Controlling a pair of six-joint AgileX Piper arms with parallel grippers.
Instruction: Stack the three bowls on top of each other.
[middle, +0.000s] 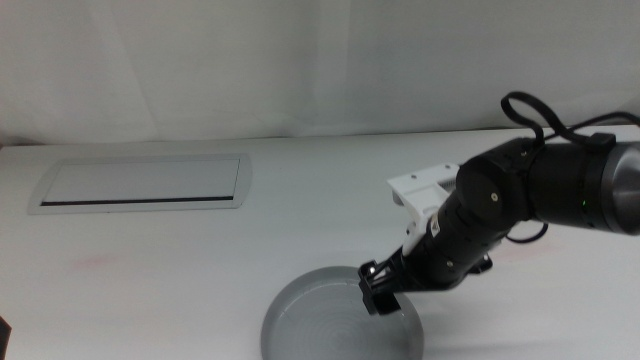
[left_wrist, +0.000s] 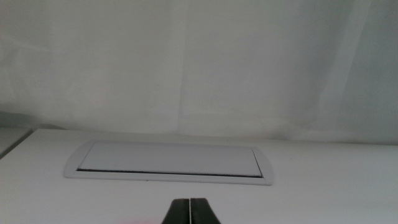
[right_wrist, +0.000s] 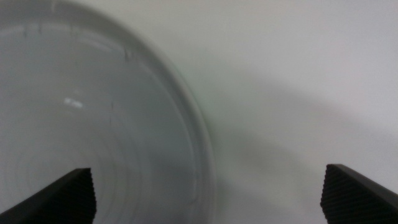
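Over the upright grey bowl's (middle: 340, 322) rim, the right tool (middle: 378, 295) gapes wide.

Lab test bench: bare white table (middle: 200, 260), white curtain backdrop (middle: 300, 60) (plain).
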